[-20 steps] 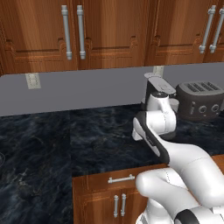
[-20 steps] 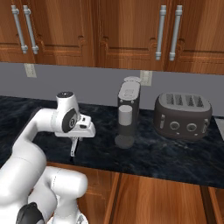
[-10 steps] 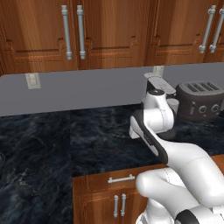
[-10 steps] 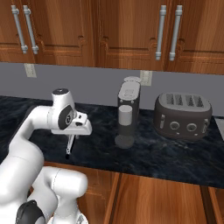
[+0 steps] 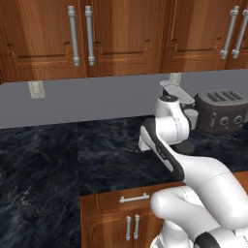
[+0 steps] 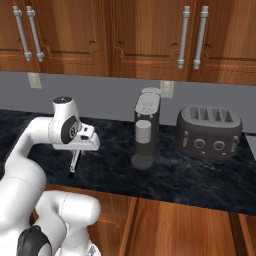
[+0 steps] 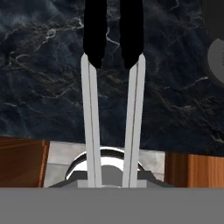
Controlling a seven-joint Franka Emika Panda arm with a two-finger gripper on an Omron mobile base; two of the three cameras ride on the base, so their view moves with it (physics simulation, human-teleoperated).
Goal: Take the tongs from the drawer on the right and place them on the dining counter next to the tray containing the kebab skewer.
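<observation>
The fingers (image 6: 75, 157) are standing open and empty, and are hanging straight down from the hand with their black tips pointing at the black stone counter (image 6: 180, 177). Compared with a second ago, the hand is sitting a little further left over the counter while the opening is unchanged, so the arm appears to be swinging the hand away from the coffee machine (image 6: 146, 127) and the toaster (image 6: 209, 132) on the right. The fingers are hanging clear of the stone, just above it and near its near edge, above the drawer (image 5: 134, 197) with the short bar handle. By the look of it the pick-up is still to come and so is the carry; setting the tongs down beside the tray is also still ahead.
</observation>
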